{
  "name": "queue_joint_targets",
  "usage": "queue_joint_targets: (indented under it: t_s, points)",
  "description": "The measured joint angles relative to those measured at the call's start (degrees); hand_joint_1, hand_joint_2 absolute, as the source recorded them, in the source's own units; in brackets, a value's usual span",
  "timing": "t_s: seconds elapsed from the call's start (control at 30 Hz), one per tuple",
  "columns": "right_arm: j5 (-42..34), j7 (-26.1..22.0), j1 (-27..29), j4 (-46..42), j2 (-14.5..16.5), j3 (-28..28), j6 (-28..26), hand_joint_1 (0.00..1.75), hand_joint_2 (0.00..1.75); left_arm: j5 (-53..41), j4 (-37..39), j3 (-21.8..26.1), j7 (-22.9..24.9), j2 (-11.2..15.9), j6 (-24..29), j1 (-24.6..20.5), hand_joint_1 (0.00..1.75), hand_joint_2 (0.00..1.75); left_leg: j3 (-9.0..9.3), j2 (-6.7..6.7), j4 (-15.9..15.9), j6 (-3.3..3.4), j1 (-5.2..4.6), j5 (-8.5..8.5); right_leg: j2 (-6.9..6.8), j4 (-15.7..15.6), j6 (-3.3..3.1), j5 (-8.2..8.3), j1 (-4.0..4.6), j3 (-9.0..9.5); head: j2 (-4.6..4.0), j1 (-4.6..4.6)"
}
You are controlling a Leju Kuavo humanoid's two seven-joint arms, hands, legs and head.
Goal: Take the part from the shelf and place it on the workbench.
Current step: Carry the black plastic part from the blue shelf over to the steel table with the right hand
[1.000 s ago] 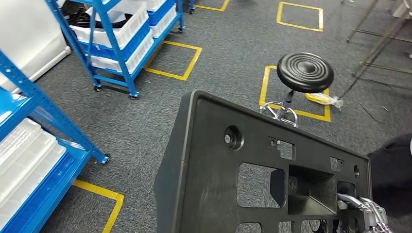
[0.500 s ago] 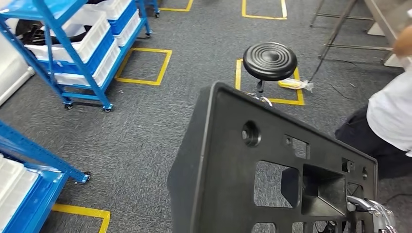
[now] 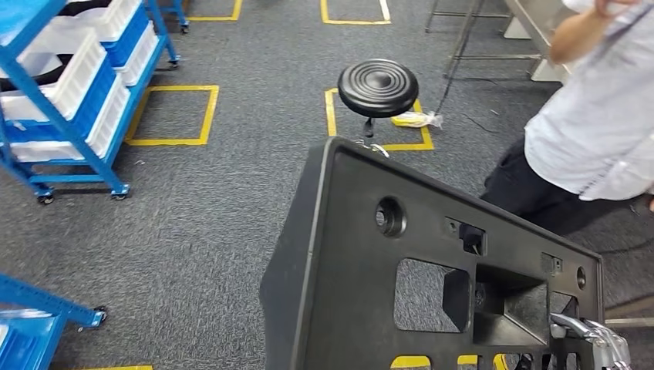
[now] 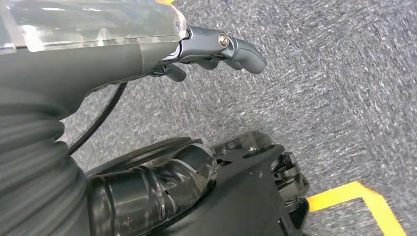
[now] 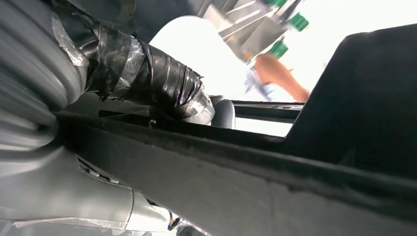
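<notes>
The black part (image 3: 347,262) is held up over the grey carpet (image 3: 216,193), tilted, in the lower head view. It is gripped at its lower right edge by the right hand (image 3: 590,339), thumb over its rim. The left hand (image 4: 211,49) is seen over carpet, fingers open, nothing in them. A stool (image 3: 378,87) stands beyond, a person (image 3: 586,131) to the right.

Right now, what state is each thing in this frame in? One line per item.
black part: off the shelf, carried tilted above the floor.
right hand: gripping the part's lower right edge.
left hand: fingers open, nothing visibly in them, over carpet.
black stool: upright on the floor, unoccupied.
blue shelf: standing, white bins on its levels.
person: standing close on the right.
</notes>
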Motion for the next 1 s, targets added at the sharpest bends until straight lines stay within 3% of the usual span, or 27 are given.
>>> queue_joint_targets:
  t_s: [0.07, 0.13, 0.2, 0.27, 0.33, 0.4, 0.47, 0.5, 0.57, 0.63, 0.7, 0.77, 0.83, 0.9, 0.97, 1.0]
  points:
    - [-0.2, 0.0, 0.1, 0.0, 0.0, -0.3, 0.0, 1.75, 1.75, 0.0, 0.0, 0.1, 0.0, 0.0, 0.0, -0.1, 0.00, 1.75, 0.32, 1.36, 0.0, -0.14, -0.05, -0.27, -0.94, -5.8, -0.26, 3.42, 0.06, 3.38, 0.00, 0.01]
    - [-0.2, 0.0, 0.1, 0.0, 0.0, -0.4, 0.0, 1.75, 1.75, 0.0, 0.0, 0.3, 0.0, -0.1, 0.0, -0.2, 0.00, 1.75, 0.73, 2.43, 0.1, -0.53, -0.23, -0.62, -3.31, -13.4, -0.97, 5.93, 0.62, 7.55, 0.00, 0.01]
    - [-0.2, 0.0, 0.2, -0.1, 0.0, -0.5, 0.0, 1.75, 1.75, 0.0, 0.0, 0.3, 0.0, -0.2, 0.1, -0.3, 0.00, 1.75, 0.98, 3.43, 0.1, -1.02, -0.43, -0.90, -4.34, -16.2, -1.60, 6.18, 1.22, 8.76, 0.00, -0.01]
    - [-0.2, 0.0, 0.3, -0.2, 0.0, -0.5, 0.0, 1.75, 1.75, -0.1, 0.0, 0.3, 0.0, -0.3, 0.1, -0.5, 0.00, 1.75, 1.27, 4.06, 0.1, -1.54, -0.43, -1.20, -3.19, -16.5, -2.10, 6.39, 1.16, 8.70, 0.00, -0.01]
    - [-0.2, 0.0, 0.4, -0.3, 0.0, -0.6, 0.0, 1.75, 1.75, -0.1, 0.0, 0.4, -0.1, -0.3, 0.1, -0.6, 0.00, 1.75, 0.70, 1.86, 2.1, -2.10, -0.26, -2.81, -2.00, -17.1, -2.76, 6.76, 0.68, 8.96, 0.00, -0.01]
    - [-0.2, 0.0, 0.3, -0.3, 0.0, -0.6, 0.0, 1.75, 1.75, -0.1, 0.0, 0.4, -0.1, -0.3, 0.1, -0.5, 0.00, 1.75, -2.10, -1.13, 8.4, -2.46, -0.08, -6.32, -0.84, -17.4, -3.15, 6.94, 0.43, 9.08, -0.01, -0.03]
    - [-0.2, 0.0, 0.3, -0.3, 0.0, -0.6, 0.0, 1.75, 1.75, -0.1, 0.0, 0.4, -0.1, -0.3, 0.1, -0.3, 0.00, 1.75, -5.44, -1.84, 15.1, -2.68, 0.00, -8.69, 0.53, -17.3, -3.20, 6.93, 0.44, 9.08, -0.01, -0.05]
    - [-0.2, 0.0, 0.3, -0.3, 0.0, -0.6, 0.0, 1.75, 1.75, 0.0, 0.0, 0.4, -0.1, -0.3, 0.1, -0.2, 0.00, 1.75, -6.15, -1.88, 16.1, -2.74, 0.04, -8.27, 1.33, -17.2, -3.18, 6.91, 0.42, 9.09, 0.00, -0.05]
    - [-0.2, 0.0, 0.3, -0.3, 0.0, -0.6, 0.0, 1.75, 1.75, 0.0, 0.0, 0.5, -0.1, -0.2, 0.1, -0.1, 0.00, 1.75, -4.70, -2.35, 11.8, -2.77, 0.19, -4.40, 2.97, -16.8, -2.96, 6.76, 0.29, 9.10, 0.00, -0.05]
    - [-0.2, 0.0, 0.3, -0.3, 0.0, -0.6, 0.0, 1.75, 1.75, 0.0, 0.0, 0.5, -0.2, -0.3, 0.1, -0.1, 0.00, 1.75, -1.87, -4.75, 4.7, -2.66, 0.48, -1.17, 4.40, -16.0, -2.42, 6.41, 0.22, 8.84, 0.00, -0.03]
    - [-0.2, 0.0, 0.3, -0.3, 0.0, -0.6, 0.0, 1.75, 1.75, 0.0, 0.0, 0.6, -0.2, -0.3, 0.1, -0.2, 0.00, 1.75, -0.75, -6.45, 1.8, -2.21, 0.47, -0.73, 5.60, -15.5, -1.68, 6.32, 0.18, 8.31, 0.00, -0.01]
    - [-0.2, 0.0, 0.4, -0.3, 0.0, -0.6, 0.0, 1.75, 1.75, 0.0, 0.0, 0.6, -0.3, -0.3, 0.1, -0.3, 0.00, 1.75, -0.64, -5.57, 1.5, -1.43, 0.28, -0.59, 6.53, -15.5, -0.99, 6.54, 0.02, 7.90, 0.00, -0.02]
    - [-0.2, -0.1, 0.4, -0.3, 0.0, -0.6, 0.0, 1.75, 1.75, 0.0, 0.0, 0.6, -0.4, -0.3, 0.0, -0.4, 0.00, 1.75, -0.51, -4.23, 1.2, -0.67, 0.37, -0.24, 4.56, -14.0, -0.49, 5.51, 0.07, 7.13, 0.00, 0.03]
    - [-0.2, -0.1, 0.4, -0.3, 0.0, -0.7, 0.0, 1.75, 1.75, 0.0, 0.0, 0.6, -0.6, -0.3, -0.1, -0.2, 0.00, 1.75, -0.55, -2.76, 0.9, -0.20, 0.35, -0.13, 1.23, -8.3, -0.06, 2.16, 0.22, 4.49, 0.00, 0.08]
    - [-0.2, -0.1, 0.3, -0.3, 0.0, -0.7, 0.0, 1.75, 1.75, 0.0, 0.0, 0.6, -0.7, -0.3, -0.1, -0.1, 0.00, 1.75, -0.62, -1.17, 1.0, 0.00, 0.15, -0.22, 0.12, -1.3, 0.20, -0.85, 0.12, 1.13, -0.01, 0.08]
    - [-0.2, -0.1, 0.4, -0.3, 0.0, -0.7, 0.0, 1.75, 1.75, 0.0, 0.0, 0.6, -0.7, -0.3, -0.2, 0.0, 0.00, 1.75, -0.60, -0.38, 1.0, 0.04, 0.05, -0.30, -0.02, 0.2, 0.20, -0.95, 0.07, 0.42, -0.01, 0.08]
